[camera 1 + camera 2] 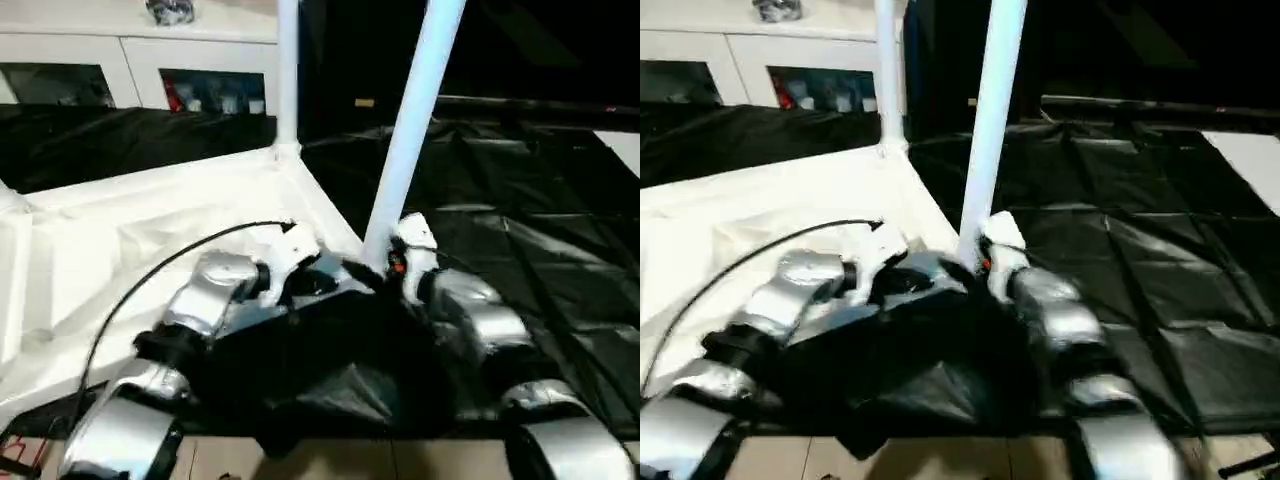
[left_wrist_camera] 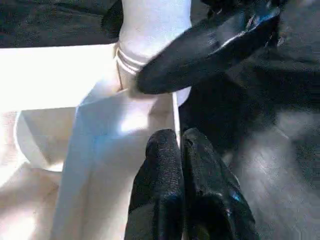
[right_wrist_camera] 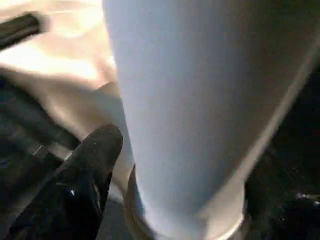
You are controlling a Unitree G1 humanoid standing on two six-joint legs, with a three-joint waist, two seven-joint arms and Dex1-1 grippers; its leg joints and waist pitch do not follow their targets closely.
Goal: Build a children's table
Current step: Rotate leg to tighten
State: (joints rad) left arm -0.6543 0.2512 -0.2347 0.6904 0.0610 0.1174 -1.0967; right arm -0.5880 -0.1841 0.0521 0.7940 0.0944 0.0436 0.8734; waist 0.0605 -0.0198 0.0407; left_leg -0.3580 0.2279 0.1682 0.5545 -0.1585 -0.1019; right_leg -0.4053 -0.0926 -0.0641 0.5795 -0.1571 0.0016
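The upturned table top lies on black sheeting. The near-corner leg stands almost upright, leaning right. The right pincer straddles its base, released; the left pincer, clenched on the table top's rim, is just beside.

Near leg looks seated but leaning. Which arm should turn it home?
Right. The right gripper is at the base of the near leg, one finger against it. The left gripper has its jaws shut beside the socket.
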